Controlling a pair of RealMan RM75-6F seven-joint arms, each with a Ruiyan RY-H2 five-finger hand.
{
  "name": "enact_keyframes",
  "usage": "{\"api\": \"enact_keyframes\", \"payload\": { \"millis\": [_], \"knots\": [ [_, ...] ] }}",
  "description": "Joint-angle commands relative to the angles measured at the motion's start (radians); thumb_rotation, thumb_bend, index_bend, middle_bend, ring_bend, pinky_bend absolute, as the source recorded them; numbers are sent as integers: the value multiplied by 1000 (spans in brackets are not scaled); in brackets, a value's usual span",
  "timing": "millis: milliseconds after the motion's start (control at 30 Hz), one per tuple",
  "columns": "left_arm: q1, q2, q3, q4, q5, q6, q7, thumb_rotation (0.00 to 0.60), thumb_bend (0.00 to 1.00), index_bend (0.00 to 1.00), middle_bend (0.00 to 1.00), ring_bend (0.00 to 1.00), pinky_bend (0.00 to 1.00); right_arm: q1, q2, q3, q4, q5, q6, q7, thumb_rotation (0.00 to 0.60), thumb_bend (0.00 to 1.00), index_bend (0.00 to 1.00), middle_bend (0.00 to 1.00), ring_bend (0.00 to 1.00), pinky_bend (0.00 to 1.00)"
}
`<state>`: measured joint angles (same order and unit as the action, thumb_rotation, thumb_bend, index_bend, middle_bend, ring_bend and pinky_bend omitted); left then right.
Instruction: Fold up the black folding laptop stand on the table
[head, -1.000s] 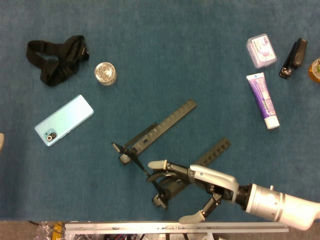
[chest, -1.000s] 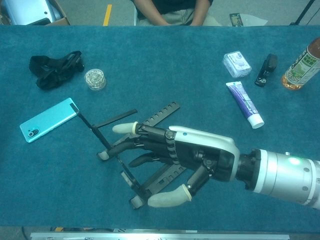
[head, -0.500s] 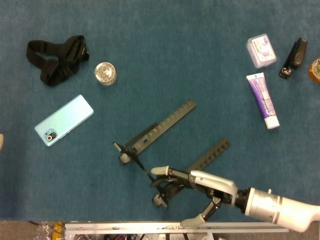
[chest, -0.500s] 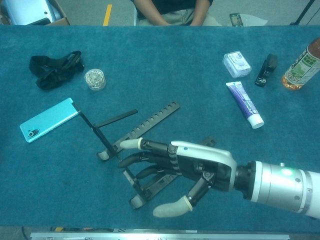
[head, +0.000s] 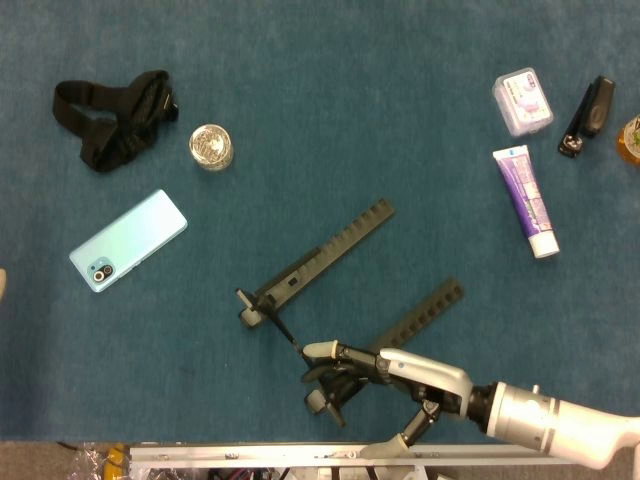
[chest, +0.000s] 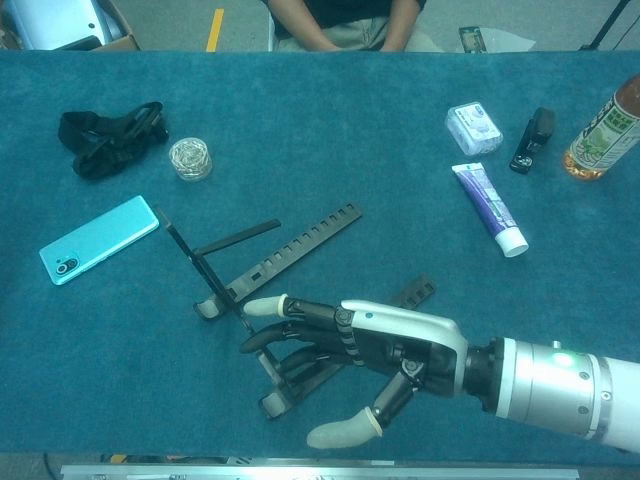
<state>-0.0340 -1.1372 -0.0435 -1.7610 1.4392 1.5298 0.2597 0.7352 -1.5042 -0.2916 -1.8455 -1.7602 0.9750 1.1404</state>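
The black folding laptop stand lies spread open in mid-table. Its far notched rail (head: 325, 250) (chest: 285, 255) runs diagonally, and a thin prop (chest: 235, 236) sticks up from its left end. The near rail (head: 425, 312) (chest: 405, 295) runs under my right hand (head: 385, 375) (chest: 370, 345). That hand lies palm down over the near rail's left end. Its fingertips (head: 318, 350) (chest: 262, 306) reach the cross link between the rails, and its thumb (chest: 340, 432) is held apart near the table's front edge. Nothing is clasped. Only a fingertip of my left hand shows, at the left edge.
A light-blue phone (head: 128, 240) lies at the left, with a black strap (head: 115, 118) and a small round shiny jar (head: 211, 146) behind it. At the right are a purple tube (head: 527, 200), a clear box (head: 522, 100), a black stapler (head: 587, 115) and a bottle (chest: 605, 125).
My right hand has drawn back toward the front edge and lower over the near rail. The stand's cross link has shifted slightly with it.
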Motion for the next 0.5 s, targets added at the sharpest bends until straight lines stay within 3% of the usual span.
{"api": "enact_keyframes", "payload": {
  "millis": [33,300,500],
  "knots": [
    [0,1,0,-1,1,1,1,600,276,181,178,78,143,1,8,4,-4,-7,11,-4,600,162,0,174,0,143],
    [-2,1,0,-6,4,-1,6,600,276,181,178,78,143,8,76,5,-23,-25,50,-33,600,162,0,174,0,143],
    [-6,-4,1,-6,6,-6,10,600,276,181,177,78,143,3,98,-5,-29,1,28,-84,600,162,1,266,76,150]
  ]
}}
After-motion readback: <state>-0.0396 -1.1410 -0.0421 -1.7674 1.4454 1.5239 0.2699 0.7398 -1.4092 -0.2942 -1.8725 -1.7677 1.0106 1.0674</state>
